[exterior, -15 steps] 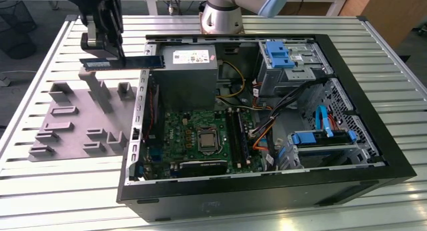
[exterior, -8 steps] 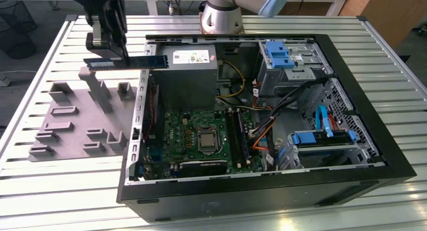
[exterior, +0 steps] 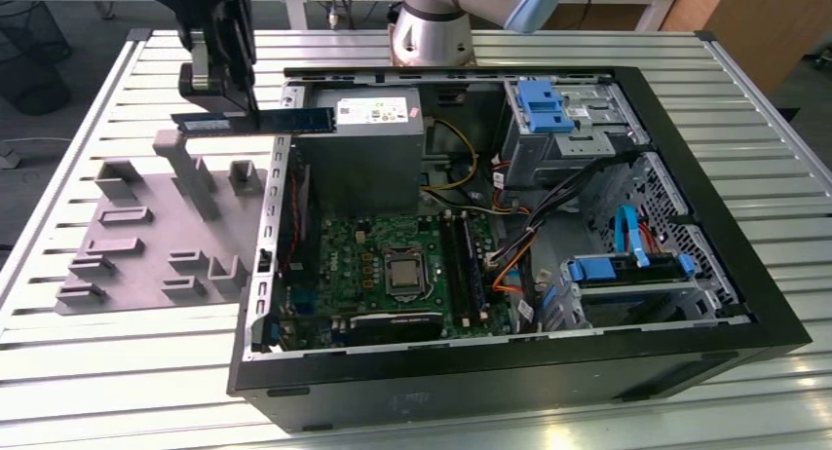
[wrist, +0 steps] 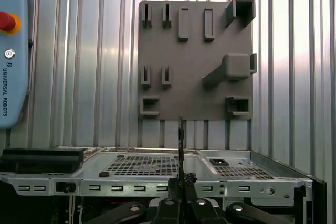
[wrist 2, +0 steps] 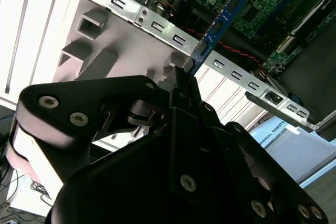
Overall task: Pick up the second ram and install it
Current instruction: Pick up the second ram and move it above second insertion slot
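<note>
The second ram is a thin blue stick held level in the air, with my gripper shut near its middle. It hangs over the grey fixture plate and the left wall of the open computer case. In the second wrist view the ram juts out from the gripper toward the green motherboard. In the first wrist view the ram shows edge-on above the gripper. On the motherboard, the long memory slots run beside the processor socket.
The case holds a grey power supply, blue drive brackets, and orange and black cables. The fixture plate carries raised slotted blocks. A blue-grey pendant with a red button lies on the slatted metal table.
</note>
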You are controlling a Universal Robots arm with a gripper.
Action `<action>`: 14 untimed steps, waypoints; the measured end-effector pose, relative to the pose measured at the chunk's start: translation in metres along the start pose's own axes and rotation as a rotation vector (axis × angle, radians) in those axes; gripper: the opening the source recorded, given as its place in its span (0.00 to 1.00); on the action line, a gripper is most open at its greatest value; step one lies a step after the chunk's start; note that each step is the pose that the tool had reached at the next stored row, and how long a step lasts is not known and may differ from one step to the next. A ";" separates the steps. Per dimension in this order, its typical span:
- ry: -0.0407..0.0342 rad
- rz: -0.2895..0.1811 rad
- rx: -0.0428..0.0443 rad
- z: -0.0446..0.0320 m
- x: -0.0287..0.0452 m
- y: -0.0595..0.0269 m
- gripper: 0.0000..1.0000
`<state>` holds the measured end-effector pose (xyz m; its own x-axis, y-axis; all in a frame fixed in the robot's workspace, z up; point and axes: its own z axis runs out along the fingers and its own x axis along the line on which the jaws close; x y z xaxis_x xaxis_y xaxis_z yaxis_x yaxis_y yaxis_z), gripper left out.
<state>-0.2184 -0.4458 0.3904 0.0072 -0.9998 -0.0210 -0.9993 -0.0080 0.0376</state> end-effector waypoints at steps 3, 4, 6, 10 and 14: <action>0.0000 0.000 0.0000 -0.0001 0.0000 -0.0026 0.14; -0.0001 0.000 0.0001 -0.0001 0.0000 -0.0035 0.14; 0.0000 0.000 0.0000 -0.0002 0.0000 -0.0053 0.14; -0.0001 0.000 0.0000 -0.0003 0.0001 -0.0089 0.14; 0.0000 0.000 0.0000 -0.0005 0.0001 -0.0125 0.14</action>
<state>-0.2059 -0.4458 0.3904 0.0072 -0.9998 -0.0210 -0.9993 -0.0080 0.0376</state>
